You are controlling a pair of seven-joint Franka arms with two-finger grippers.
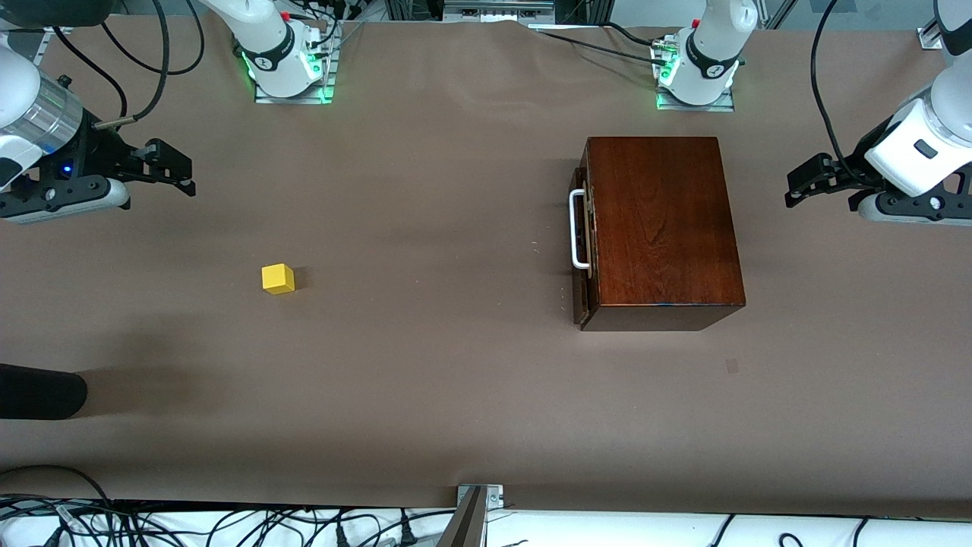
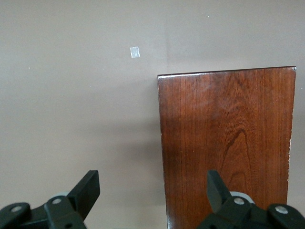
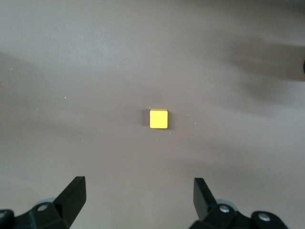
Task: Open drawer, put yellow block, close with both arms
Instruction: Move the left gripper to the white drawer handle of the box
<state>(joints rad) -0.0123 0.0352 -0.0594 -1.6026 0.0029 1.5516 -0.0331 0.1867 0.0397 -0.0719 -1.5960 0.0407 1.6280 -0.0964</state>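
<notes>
both end effectors, left (image 1: 793, 186) and right (image 1: 182, 176), hover spread; we judge the drawer (image 1: 581, 232), still shut, needs its handle (image 1: 577, 230) pulled next.

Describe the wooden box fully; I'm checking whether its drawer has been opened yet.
The wooden box is a glossy, mahogany-coloured rectangular case with visible grain, resting flat on the brown table toward the left arm's end. Its drawer looks shut, the front about flush with the body, with a white U-shaped handle facing the yellow block's end. Nothing touches it; no gripper is on it.
</notes>
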